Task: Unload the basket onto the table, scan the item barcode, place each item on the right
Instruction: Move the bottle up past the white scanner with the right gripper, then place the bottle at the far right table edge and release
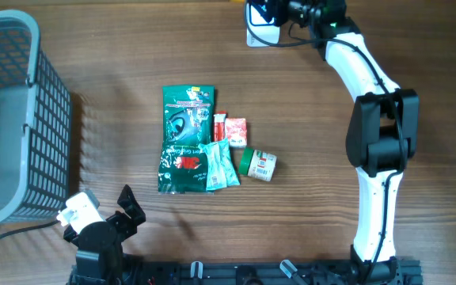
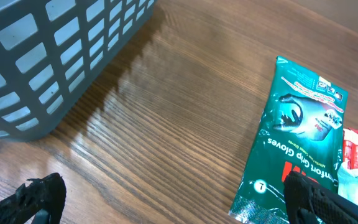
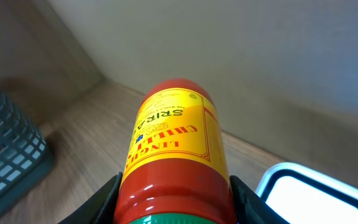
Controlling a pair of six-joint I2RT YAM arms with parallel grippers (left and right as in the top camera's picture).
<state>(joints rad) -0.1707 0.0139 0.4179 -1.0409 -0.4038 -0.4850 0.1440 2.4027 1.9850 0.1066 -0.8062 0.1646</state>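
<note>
Gripping sriracha bottle (image 3: pixel 173 143), right tool (image 3: pixel 174 202); grey basket (image 1: pixel 50 134) well apart.

The sriracha bottle (image 3: pixel 174 163) is glossy plastic (label shiny too), the glove packet (image 2: pixel 298 140) slick film, the table (image 1: pixel 307 87) matt grained wood.

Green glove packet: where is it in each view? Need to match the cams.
Overhead: green glove packet, centre of frame.
Left wrist: packet at right, reaching the bottom edge.
Right wrist: not in it; sriracha bottle fills the view.
Shared landmark: grey basket, at left in all three.
</note>
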